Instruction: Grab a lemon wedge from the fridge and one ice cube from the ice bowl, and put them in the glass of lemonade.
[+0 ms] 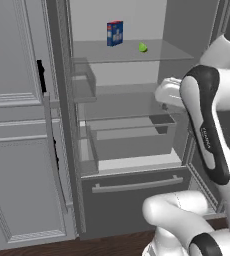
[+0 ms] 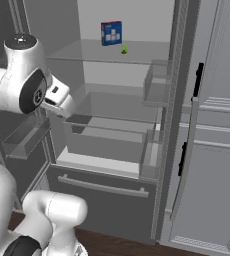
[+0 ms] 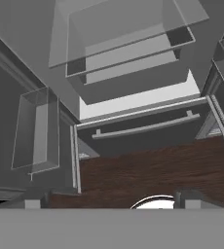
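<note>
**Fridge open, lemon wedge on the top shelf, pincer spread and empty**

In the left base view, light grey panelled cabinets (image 1: 17, 125) fill the left of the frame. Just right of them stands the tall dark grey fridge (image 1: 132, 195) with its doors swung open, pale inside, with clear shelves and a long bar handle across the lower drawer. On the top clear shelf (image 1: 162, 52), in the upper middle of the frame, a blue-and-red carton (image 1: 115, 33) stands upright; the tiny yellow-green lemon wedge (image 1: 143, 47) lies on the same shelf to the carton's right, near it but apart. The white arm fills the right of the frame, its hand at the height of the middle shelves, well below the wedge.

In the right base view, the arm sits at the left of the frame, reaching into the fridge (image 2: 112, 195) at mid-height. The carton (image 2: 111, 33) is at the upper middle, with the wedge (image 2: 124, 49) just below and right of it on the shelf (image 2: 87, 52). The open right door and grey cabinets (image 2: 222, 150) take up the right side.

In the hand view, the pincer (image 3: 109, 204) looks down at the crisper drawers, the lower drawer's bar handle and the dark wooden floor (image 3: 153, 170). Its two finger tips (image 3: 32, 204) stand far apart at the bottom edge, with nothing between them.
</note>
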